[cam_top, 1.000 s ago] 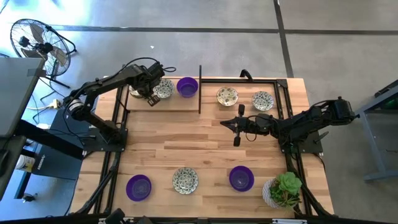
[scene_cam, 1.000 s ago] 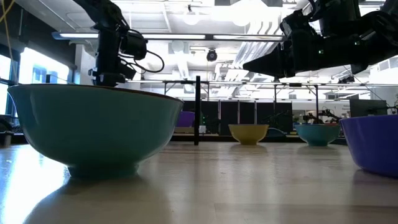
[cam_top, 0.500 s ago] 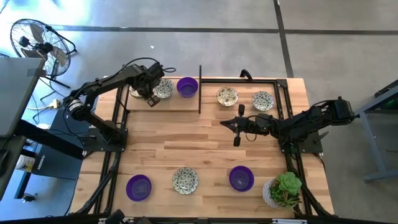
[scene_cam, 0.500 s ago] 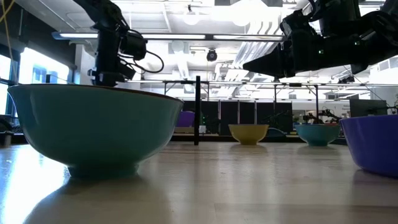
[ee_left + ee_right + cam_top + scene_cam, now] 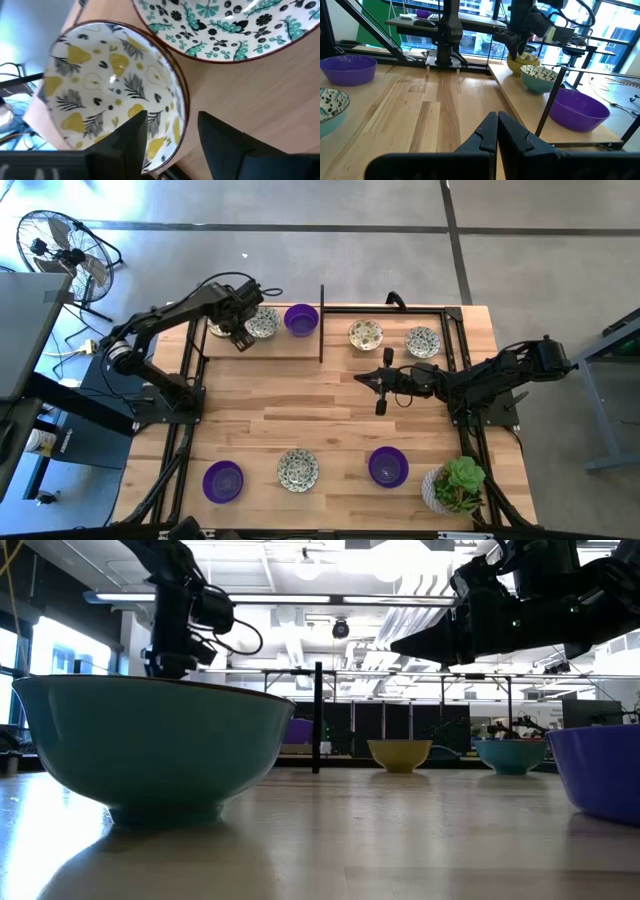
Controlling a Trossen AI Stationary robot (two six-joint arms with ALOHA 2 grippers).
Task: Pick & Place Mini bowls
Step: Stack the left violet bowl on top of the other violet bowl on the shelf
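Observation:
Three mini bowls sit on a raised wooden board point(image 5: 285, 350) at the table's far left: a pear-patterned one point(image 5: 100, 85), a green-speckled one point(image 5: 263, 323) and a purple one point(image 5: 301, 319). My left gripper point(image 5: 172, 116) hangs open above the pear bowl, pointing down. One finger stands inside the bowl's rim point(image 5: 184, 107) and one outside, and neither visibly touches it. Two more speckled bowls point(image 5: 366, 335) point(image 5: 423, 341) rest at the far right. Along the near edge are a purple bowl point(image 5: 223, 481), a speckled one point(image 5: 298, 470) and another purple one point(image 5: 388, 466). My right gripper point(image 5: 497, 127) is shut and holds nothing, above the table's middle.
A black upright post point(image 5: 322, 325) stands at the board's right end, between the two far groups of bowls. A green plant in a white pot point(image 5: 455, 485) occupies the near right corner. Bare wood point(image 5: 290, 405) lies across the table's middle. A fan point(image 5: 60, 245) stands on the floor beyond the left side.

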